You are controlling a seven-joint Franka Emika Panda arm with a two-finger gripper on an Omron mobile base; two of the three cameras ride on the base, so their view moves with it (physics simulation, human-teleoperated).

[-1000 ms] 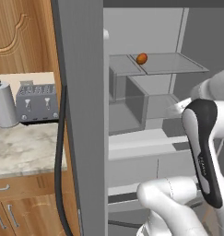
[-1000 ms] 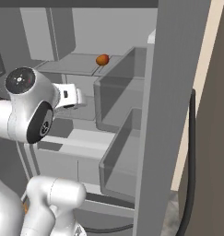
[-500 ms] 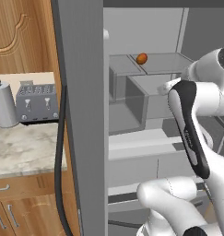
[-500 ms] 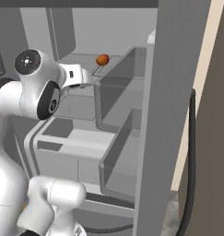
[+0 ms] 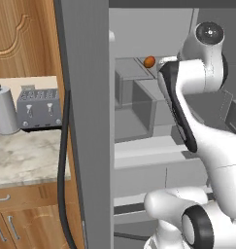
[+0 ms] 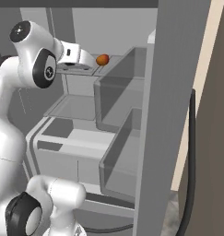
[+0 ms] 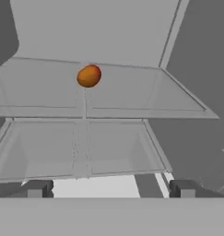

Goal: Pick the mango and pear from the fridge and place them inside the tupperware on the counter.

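- jaws spread wide and empty; gripper [image 7: 109,189] points level into the fridge [image 5: 90,121], lined up, i judge, to reach along the shelf [image 7: 132,99].
- mango [image 7: 89,75] lies ahead of the fingertips [image 7: 37,188], well apart, a little toward the left tip, on that upper shelf near its back.
- toaster [image 5: 39,108] stands on the counter [image 5: 27,160] outside, left of the fridge.

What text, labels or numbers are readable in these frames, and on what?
None readable.
The fridge, its shelves and drawers are plain grey with no lettering.
The mango carries no sticker.
The toaster and the white canister on the counter show no brand or markings.
The robot arm shows no logo or number in any view, and the pincer is bare.
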